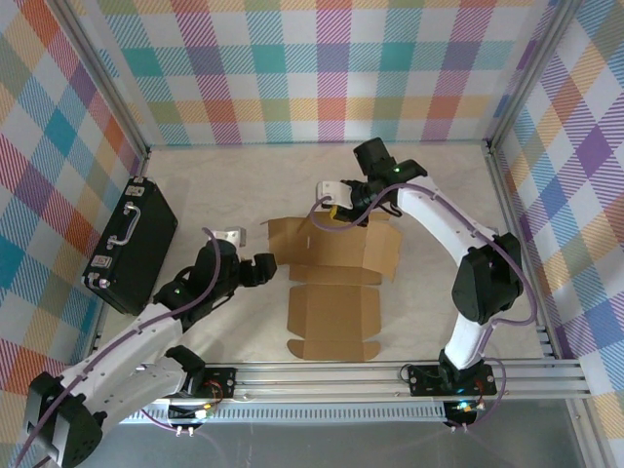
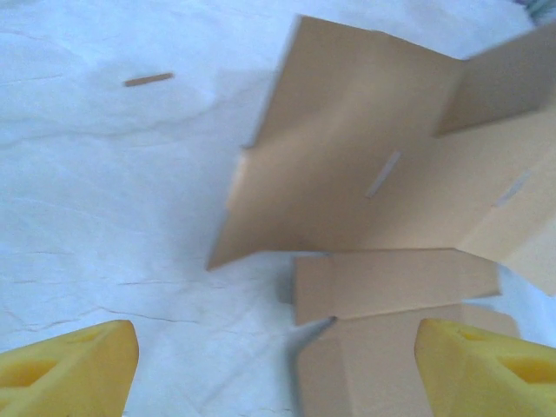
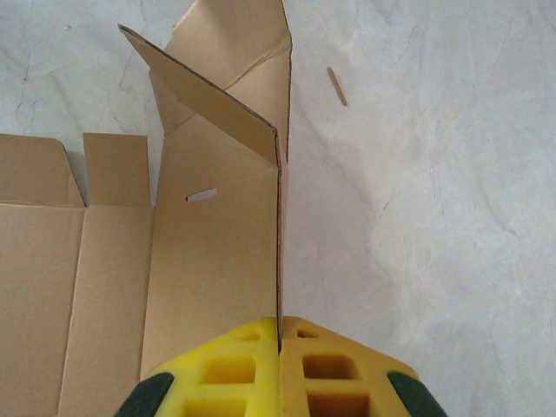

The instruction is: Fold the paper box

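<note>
The paper box is a brown die-cut cardboard sheet lying mostly flat in the middle of the table, its far panels raised. My right gripper is at the sheet's far edge, its yellow pads shut on the edge of an upright flap that stands on end between them. My left gripper hovers at the sheet's left side, open, its yellow fingertips wide apart over bare table and the left flaps of the paper box, holding nothing.
A black hard case with a handle lies at the left against the checkered wall. A small brown sliver lies on the white table. Aluminium rails run along the near edge.
</note>
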